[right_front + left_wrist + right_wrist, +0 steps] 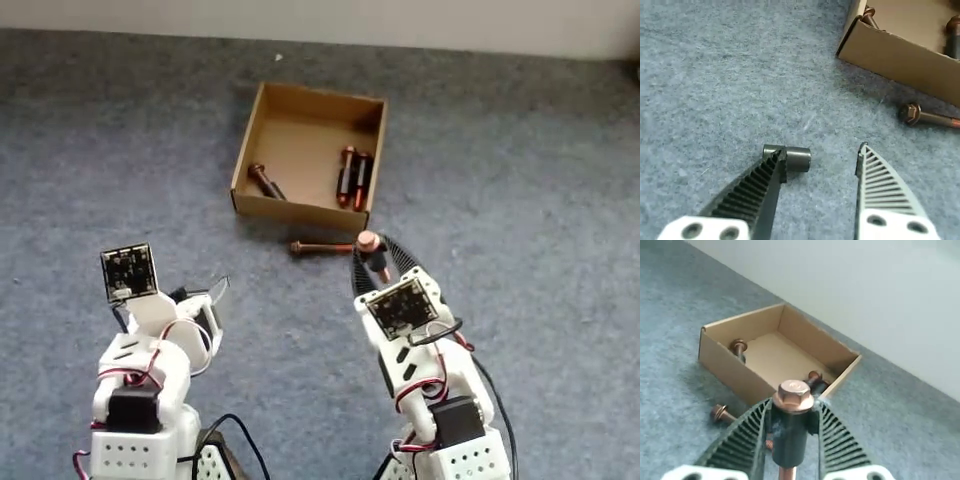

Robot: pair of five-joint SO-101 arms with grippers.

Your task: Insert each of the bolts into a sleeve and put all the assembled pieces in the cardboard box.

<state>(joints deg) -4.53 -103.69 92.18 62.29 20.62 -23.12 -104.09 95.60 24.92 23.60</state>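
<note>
**HELD PIECE SHORT OF BOX; ONE BOLT AND ONE SLEEVE OUTSTANDING**

**High view.** The cardboard box (300,212) contains three assembled pieces (352,177). The right gripper (374,260) stands just short of the box's near wall, with the held piece (369,242) upright in it. A loose bolt (320,246) lies on the carpet (540,200) between that wall and the gripper. Hazard: a low, straight advance would probably strike the near wall or sweep the loose bolt aside, so height is needed first. The left arm sits at the near left, well apart from the box, with its gripper angled toward it.

**Left wrist view.** The left gripper (818,151) has its fingers apart and holds nothing. A bare sleeve (799,159) lies on its side on the carpet beyond and below the tip of the dark finger, off-centre from the gap. Hazard: closing from this pose would likely shut above the sleeve without touching it.

**Right wrist view.** The right fingers are clamped on the dark sleeve of the held piece, with the bolt head uppermost and the shank end showing below. Hazard: the bolt probably sits free in its sleeve, so tilting the wrist over the box could let it slide out.
</note>
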